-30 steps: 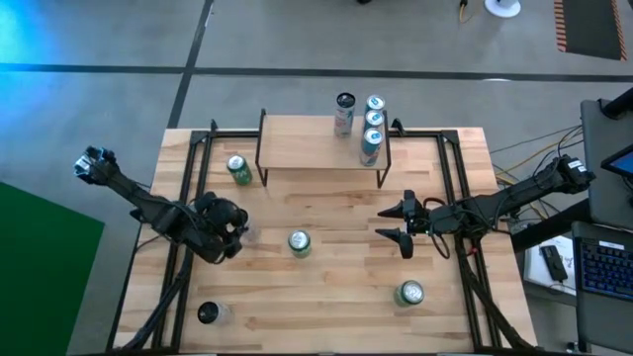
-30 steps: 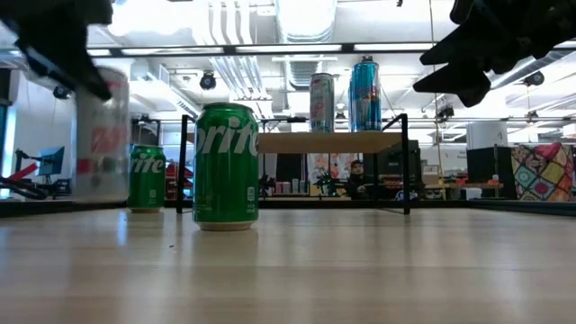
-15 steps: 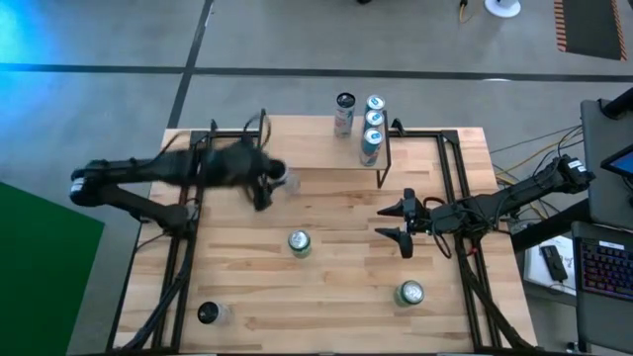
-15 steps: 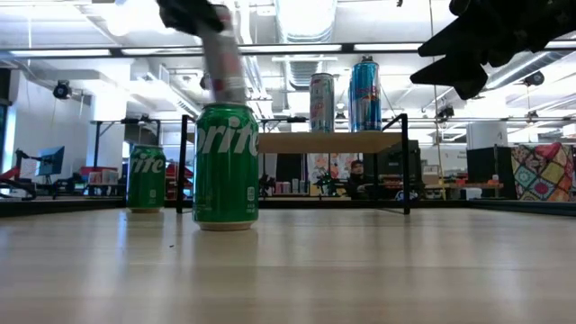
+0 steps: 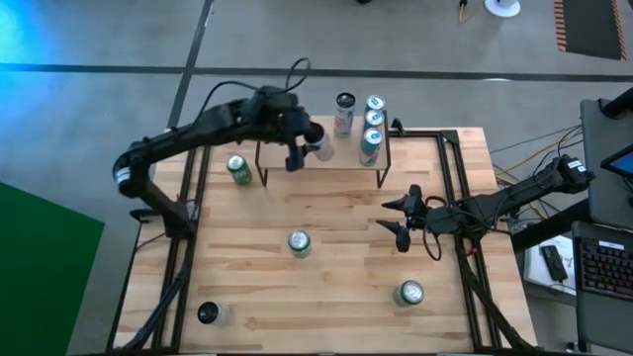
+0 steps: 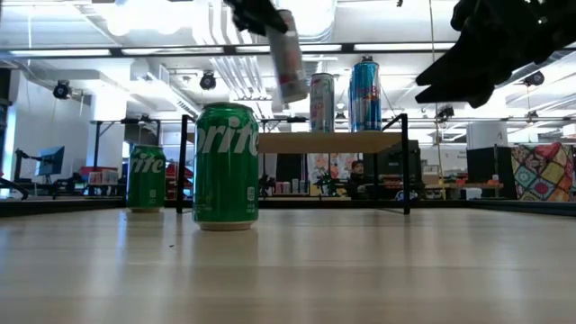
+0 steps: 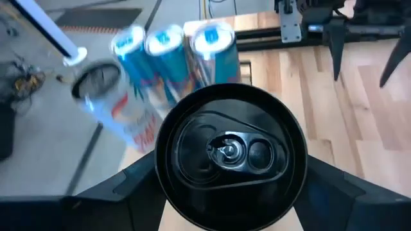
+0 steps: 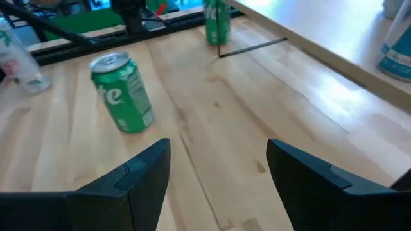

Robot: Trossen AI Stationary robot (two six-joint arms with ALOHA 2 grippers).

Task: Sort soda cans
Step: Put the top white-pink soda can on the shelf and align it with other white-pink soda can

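Observation:
My left gripper (image 5: 300, 146) is shut on a silver can with a black top (image 7: 230, 156) and holds it tilted over the middle of the wooden shelf (image 5: 321, 148). On the shelf stand a like can (image 5: 344, 112) and three pale blue cans (image 5: 373, 123). Three green cans stand on the table: far left (image 5: 238, 170), middle (image 5: 299, 242), near right (image 5: 409, 294). Another black-topped can (image 5: 208, 313) stands at the near left corner. My right gripper (image 5: 389, 217) is open and empty, right of the middle. My left gripper pinches the can's side wall (image 7: 160, 186) between its two fingers, one on each side, close under the can's top. The can is lifted clear above the shelf and hangs tilted below the fingers (image 6: 288, 56).
The shelf stands on thin black legs (image 6: 187, 162) at the table's far middle. Black rails (image 5: 193, 198) run along the left and right sides of the table. Bare wood lies between the middle green can and my right gripper.
My left gripper has carried the black-topped can up from the table's left side toward the far edge and to the right, to a spot above the shelf. The can has gone from upright to tilted. My right gripper has stayed about where it was.

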